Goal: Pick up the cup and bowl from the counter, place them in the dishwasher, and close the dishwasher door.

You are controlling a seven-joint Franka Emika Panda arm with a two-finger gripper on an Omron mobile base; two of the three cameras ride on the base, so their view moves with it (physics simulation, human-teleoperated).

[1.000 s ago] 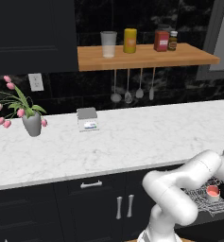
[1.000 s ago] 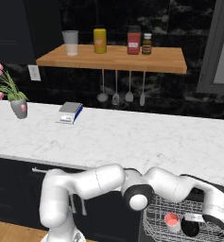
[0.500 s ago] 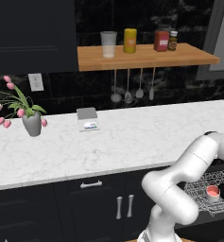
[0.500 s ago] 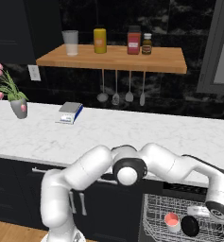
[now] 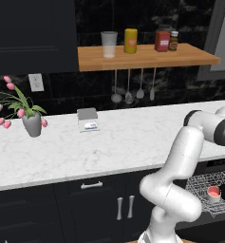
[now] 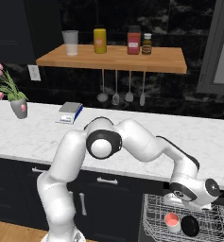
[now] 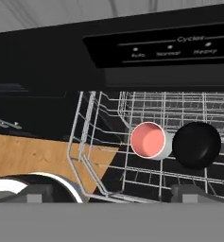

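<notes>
A white cup [image 7: 149,140] with a pink inside stands upright in the dishwasher's grey wire rack [image 7: 85,127]. The black bowl [image 7: 196,144] rests right beside it, touching or nearly so. Both also show low in the rack from the right base, cup [image 6: 172,220] and bowl [image 6: 190,226]. My gripper [image 7: 113,194] hovers above and in front of the rack, open and holding nothing. The dishwasher's control strip [image 7: 160,47] runs just under the counter [image 5: 123,142]. I cannot make out the dishwasher door.
On the counter stand a vase of pink flowers [image 5: 32,124] and a small kitchen scale [image 5: 88,119]. A wooden shelf [image 5: 142,57] with jars hangs above, with utensils [image 5: 133,90] under it. Black cabinets [image 5: 85,209] line the front, and wooden floor [image 7: 28,151] lies left of the rack.
The arm's elbow has swung up and the hand has lifted away from the rack. Cup and bowl have stayed where they were.
</notes>
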